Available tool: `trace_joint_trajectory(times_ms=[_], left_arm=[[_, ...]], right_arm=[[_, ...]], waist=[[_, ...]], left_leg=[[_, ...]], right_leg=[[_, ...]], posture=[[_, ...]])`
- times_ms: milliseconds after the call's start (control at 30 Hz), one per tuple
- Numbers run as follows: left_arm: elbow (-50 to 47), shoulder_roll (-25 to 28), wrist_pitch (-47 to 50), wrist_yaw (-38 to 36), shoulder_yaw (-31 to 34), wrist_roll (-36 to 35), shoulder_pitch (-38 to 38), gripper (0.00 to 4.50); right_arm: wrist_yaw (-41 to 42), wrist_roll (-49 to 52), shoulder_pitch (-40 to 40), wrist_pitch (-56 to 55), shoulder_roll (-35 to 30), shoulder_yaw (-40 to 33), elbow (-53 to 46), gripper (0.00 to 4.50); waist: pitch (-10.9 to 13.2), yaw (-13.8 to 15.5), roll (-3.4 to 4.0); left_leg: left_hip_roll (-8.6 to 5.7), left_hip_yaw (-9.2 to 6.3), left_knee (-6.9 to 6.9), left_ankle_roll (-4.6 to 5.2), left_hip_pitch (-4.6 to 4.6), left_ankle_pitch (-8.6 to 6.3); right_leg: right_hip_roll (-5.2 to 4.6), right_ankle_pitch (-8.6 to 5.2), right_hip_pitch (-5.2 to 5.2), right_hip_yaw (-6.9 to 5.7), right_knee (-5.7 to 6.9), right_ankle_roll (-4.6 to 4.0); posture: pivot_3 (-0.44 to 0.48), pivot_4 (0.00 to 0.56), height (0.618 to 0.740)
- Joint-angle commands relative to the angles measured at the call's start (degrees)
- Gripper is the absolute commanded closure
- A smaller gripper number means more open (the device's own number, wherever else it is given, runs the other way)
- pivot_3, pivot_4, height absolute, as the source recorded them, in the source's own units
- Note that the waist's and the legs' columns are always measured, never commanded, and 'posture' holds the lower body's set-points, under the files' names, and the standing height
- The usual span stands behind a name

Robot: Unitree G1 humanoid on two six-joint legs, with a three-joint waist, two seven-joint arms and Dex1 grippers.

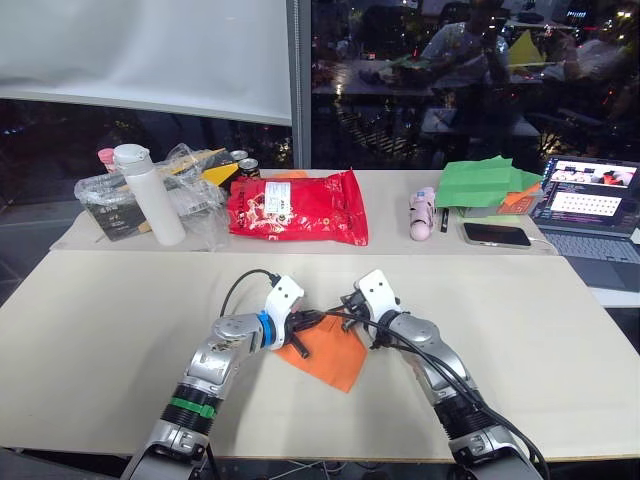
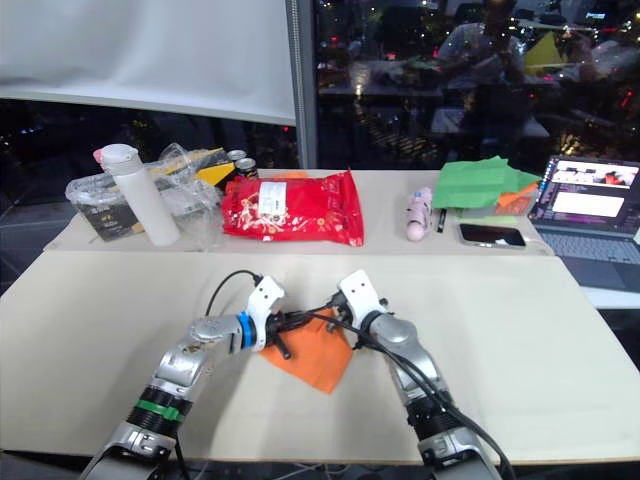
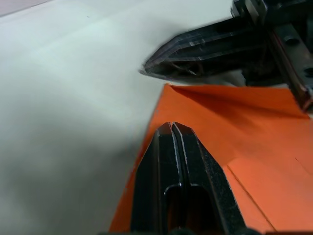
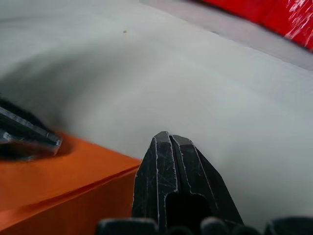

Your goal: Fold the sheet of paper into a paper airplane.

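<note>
Paper (image 1: pixel 328 352) lies flat on the tabletop (image 1: pixel 110 330), near the middle, centred between the two arms. It is orange, already folded into a wedge with layered flaps; a crease line and a doubled edge show in the wrist views.

Handling, as a judgement: very light, thin, floppy off the creases, and it slides easily on the smooth tabletop. It tears or crumples if pinched hard. The best hold is at a folded edge or corner, where the layers stack and stiffen; pin one side down while working the other, or the whole piece will skate.

Left gripper (image 1: pixel 303 327): jaws together, with nothing visibly between them. In the left wrist view the tip sits over the paper's far edge, just inside the border, likely pressing down rather than gripping.

Right gripper (image 1: pixel 352 306): jaws also together, nothing clamped. In the right wrist view the tip sits at the paper's doubled edge, right on the boundary with bare tabletop. Cannot tell whether it touches the paper or hovers.

Both tips are at the paper's far edge, close to each other, coming in from opposite sides.

Behind, well apart: red bag (image 1: pixel 298 207), bottle (image 1: pixel 150 193), green paper (image 1: pixel 485 183), phone (image 1: pixel 496 235), laptop (image 1: pixel 590 205).
</note>
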Motion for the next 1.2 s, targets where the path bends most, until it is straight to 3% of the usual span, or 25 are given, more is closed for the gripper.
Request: trace_joint_trajectory(times_ms=[33,300,667,900,1033,1200], left_arm=[[-1.97,0.22,0.14,-0.82,-0.67,-0.46,0.29,4.49],[-1.16,0.46,0.0,-1.06,-0.93,-0.19,0.01,4.49],[1.81,1.03,-0.89,-6.25,-2.79,0.14,-2.76,4.49],[7.25,1.07,-4.18,-7.87,-4.92,2.4,-5.17,4.49],[9.58,0.76,-5.65,-8.56,-5.71,3.25,-5.9,4.49],[11.52,0.18,-7.04,-9.33,-6.28,3.7,-6.61,4.49]], right_arm=[[1.59,1.88,1.7,-0.36,-0.98,-1.09,-7.87,4.5],[5.63,2.25,8.31,4.09,-2.41,2.61,-11.76,4.5],[4.64,-0.59,6.17,5.49,-2.13,4.72,-7.69,4.5],[4.52,-0.76,6.82,7.84,-4.62,3.44,-11.78,4.5],[5.29,1.1,7.9,10.33,-7.17,0.71,-17.72,4.5],[12.03,2.58,10.71,15.97,-18.05,-1.06,-26.03,4.5]], waist=[[0.0,0.01,0.0],[0.01,-0.08,0.01],[0.0,-0.08,0.0],[0.0,0.19,0.0],[0.0,0.59,0.0],[0.01,1.08,0.0]], left_leg=[[0.0,0.0,0.0,0.0,0.0,0.0],[0.0,0.0,0.0,0.0,0.0,0.0],[0.01,0.01,-0.01,0.0,0.07,0.0],[0.0,0.01,0.0,0.0,0.05,0.0],[-0.02,0.01,0.01,0.0,-0.01,0.0],[-0.04,0.01,0.02,0.0,-0.04,0.0]], right_leg=[[0.0,0.0,0.0,0.0,0.0,0.0],[0.0,0.0,0.0,0.0,-0.02,0.0],[0.01,-0.01,0.02,0.01,-0.01,0.01],[0.01,-0.01,0.02,0.01,-0.02,0.01],[-0.01,-0.01,0.03,0.0,-0.09,0.01],[-0.03,-0.01,0.02,0.0,-0.13,0.01]], posture=[[0.0,0.15,0.715],[0.0,0.15,0.715],[0.0,0.15,0.715],[0.0,0.15,0.715],[0.0,0.15,0.715],[0.0,0.15,0.715]])
